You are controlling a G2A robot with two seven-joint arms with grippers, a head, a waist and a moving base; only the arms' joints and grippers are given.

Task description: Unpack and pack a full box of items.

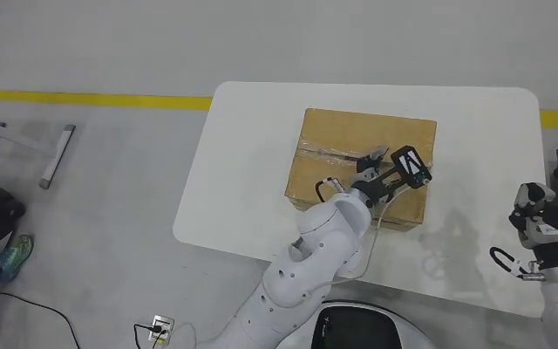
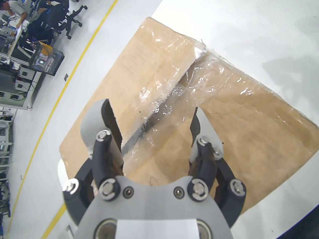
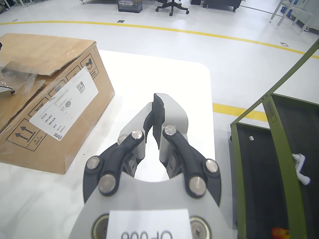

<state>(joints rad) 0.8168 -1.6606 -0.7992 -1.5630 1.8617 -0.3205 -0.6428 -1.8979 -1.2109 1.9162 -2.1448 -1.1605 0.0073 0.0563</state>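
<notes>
Looking down in the top view, one brown cardboard box (image 1: 349, 140) sits on one white table (image 1: 244, 157), toward the far middle, flaps down. The left gripper (image 1: 394, 161) hangs over the box top, and the right arm (image 1: 534, 218) is cut off at the picture's edge.

In the left wrist view, the two fingers (image 2: 94, 118) stand wide apart above the box's centre seam. Crinkled clear tape (image 2: 174, 85) covers the seam. The seam gapes dark, and the contents cannot be made out.

In the right wrist view, the right gripper (image 3: 154, 108) hovers over bare table beside the box, jaws together on nothing. One white label (image 3: 64, 103) shows on the box's side. One green cart (image 3: 286, 150) stands beside the table.
</notes>
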